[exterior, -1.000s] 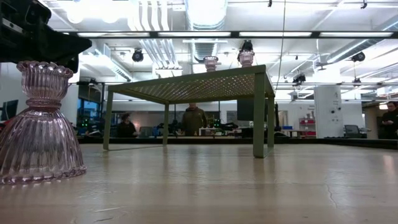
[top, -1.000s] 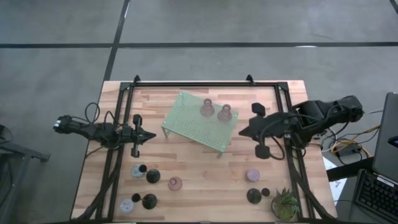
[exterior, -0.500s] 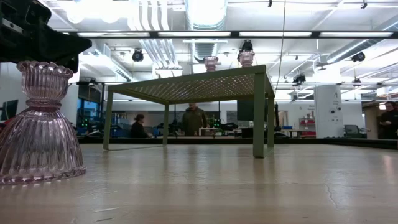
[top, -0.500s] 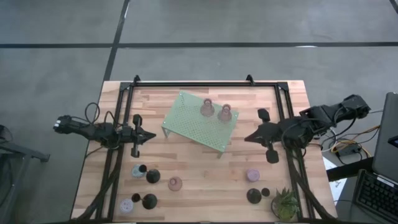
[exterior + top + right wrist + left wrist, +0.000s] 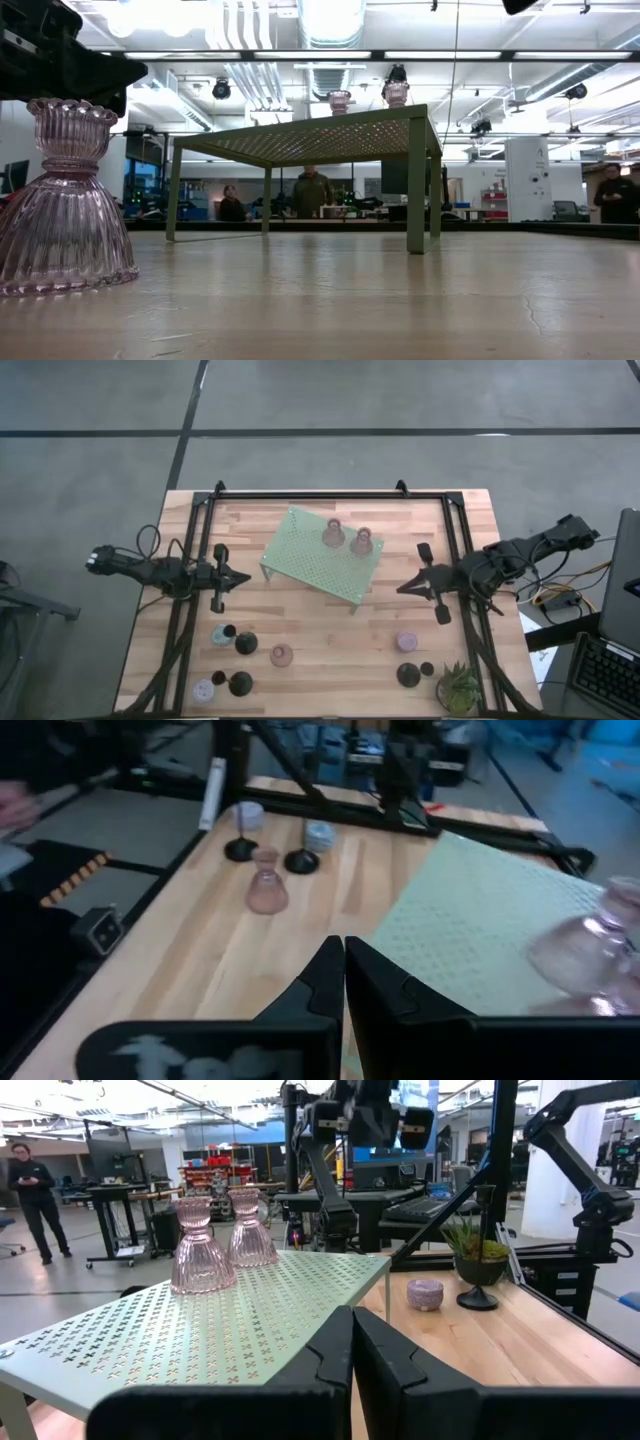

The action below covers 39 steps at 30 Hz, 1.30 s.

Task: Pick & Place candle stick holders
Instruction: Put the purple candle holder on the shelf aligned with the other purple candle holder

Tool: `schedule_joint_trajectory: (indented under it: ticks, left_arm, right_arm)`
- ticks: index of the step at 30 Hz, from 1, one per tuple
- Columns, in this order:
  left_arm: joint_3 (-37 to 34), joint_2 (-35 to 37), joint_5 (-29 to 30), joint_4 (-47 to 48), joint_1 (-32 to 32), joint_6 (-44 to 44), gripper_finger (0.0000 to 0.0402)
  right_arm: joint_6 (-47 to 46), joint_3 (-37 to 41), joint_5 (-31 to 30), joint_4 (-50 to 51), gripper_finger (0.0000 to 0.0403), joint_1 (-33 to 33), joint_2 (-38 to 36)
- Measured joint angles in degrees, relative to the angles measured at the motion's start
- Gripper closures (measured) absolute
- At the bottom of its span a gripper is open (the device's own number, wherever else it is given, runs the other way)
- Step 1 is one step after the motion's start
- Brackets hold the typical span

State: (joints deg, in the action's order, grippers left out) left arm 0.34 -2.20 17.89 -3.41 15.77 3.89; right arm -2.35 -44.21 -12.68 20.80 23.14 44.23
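Two pinkish glass candle stick holders (image 5: 333, 533) (image 5: 362, 542) stand upright on the pale green perforated stand (image 5: 300, 555); they also show in the left wrist view (image 5: 203, 1248) (image 5: 250, 1228). A third pink holder (image 5: 281, 655) stands on its base near the table's front, large in the low view (image 5: 65, 200). Lavender (image 5: 223, 635) and black (image 5: 246, 643) holders stand at the near left, and a lavender one (image 5: 406, 642) and a black one (image 5: 408, 675) at the near right. My left gripper (image 5: 243, 577) is shut and empty left of the stand. My right gripper (image 5: 404, 588) is shut and empty right of it.
A spiky green potted plant (image 5: 458, 688) stands at the near right corner. A black frame (image 5: 300, 496) runs along the table's far edge and sides. Bare wood lies between the stand and the near holders. People stand in the room beyond the table.
My right gripper has drawn back from the stand toward the table's right edge and a little toward the near edge, staying shut and empty. The holders and the stand have kept their places.
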Motion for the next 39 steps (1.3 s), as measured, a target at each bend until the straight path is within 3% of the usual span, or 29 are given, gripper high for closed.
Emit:
schedule_joint_trajectory:
  ticks: [7,19,39]
  left_arm:
    - [0.0,0.02,0.0,-0.01,0.02,-0.01,0.039]
    - [0.0,0.0,0.1,-1.01,0.02,0.36,0.039]
    - [2.09,-0.02,0.66,-27.12,-0.01,-12.54,0.039]
  right_arm:
    - [4.61,7.63,1.15,-9.01,0.0394,0.0,-3.94]
    - [4.56,18.98,0.53,-12.57,0.0394,-0.15,-17.86]
    - [-0.98,33.56,-0.61,-9.69,0.0394,-1.54,-42.47]
